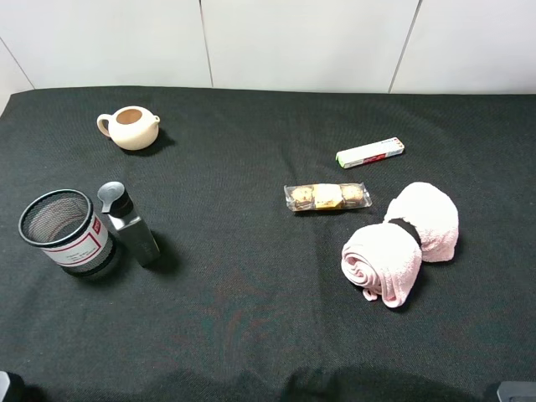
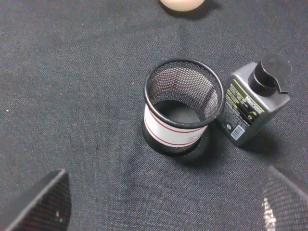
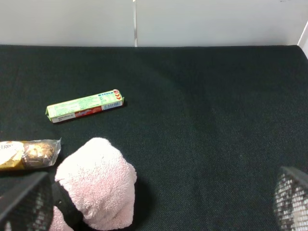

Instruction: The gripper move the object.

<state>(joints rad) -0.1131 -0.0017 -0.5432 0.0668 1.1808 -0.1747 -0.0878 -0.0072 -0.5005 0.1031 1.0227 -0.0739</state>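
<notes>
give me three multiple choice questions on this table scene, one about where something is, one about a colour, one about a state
1. What stands right beside the mesh pen cup?
A. the teapot
B. the dark grey bottle
C. the pink towel

2. What colour is the rolled towel?
A. pink
B. blue
C. yellow

3. How is the left gripper at this moment?
A. closed on the cup
B. closed on the bottle
C. open, holding nothing

Answers:
1 B: the dark grey bottle stands just to the cup's right in the high view, while the teapot sits far back on the black cloth.
2 A: the towel is pale pink in both the high view and the right wrist view.
3 C: in the left wrist view its two fingers stand wide apart at the frame's corners, well short of the cup, with bare cloth between them.
</notes>
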